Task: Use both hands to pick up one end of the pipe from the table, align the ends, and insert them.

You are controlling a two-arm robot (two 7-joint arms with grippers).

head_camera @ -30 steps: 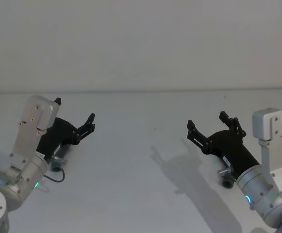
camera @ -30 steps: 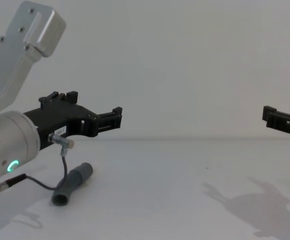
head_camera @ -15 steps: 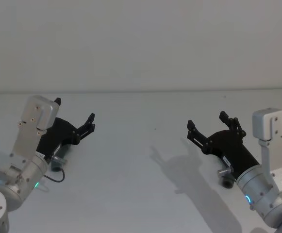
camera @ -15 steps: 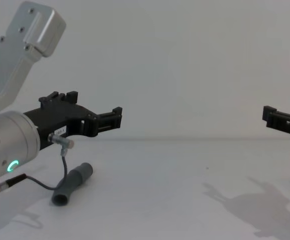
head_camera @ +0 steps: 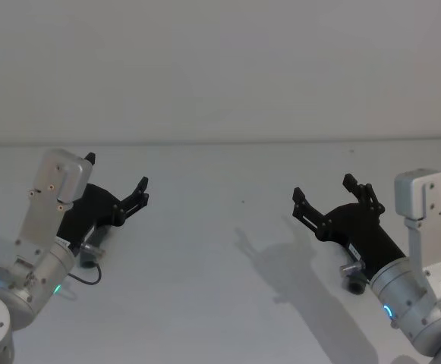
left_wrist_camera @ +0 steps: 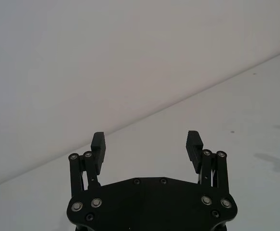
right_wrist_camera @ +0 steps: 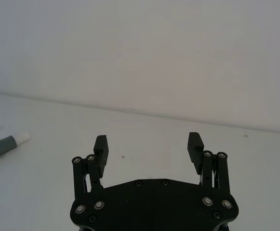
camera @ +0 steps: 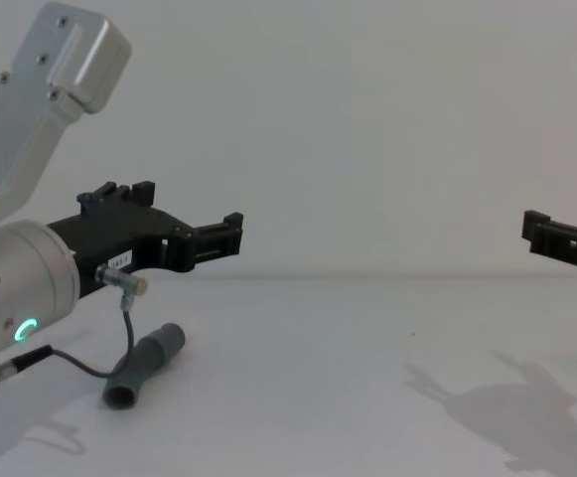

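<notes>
Both my hands are spread wide and hold nothing. My left gripper hangs above the white table, and the bent tube piece lies flat on the table beneath it, back under the palm near my wrist and clear of the fingertips. That piece is dark grey and short, with a slight kink and an open round mouth at its near end. My right wrist view shows its narrower white tip, well apart from that hand. My right gripper is also raised, and the second tube piece, plain grey with an open mouth, lies below its base by my wrist.
</notes>
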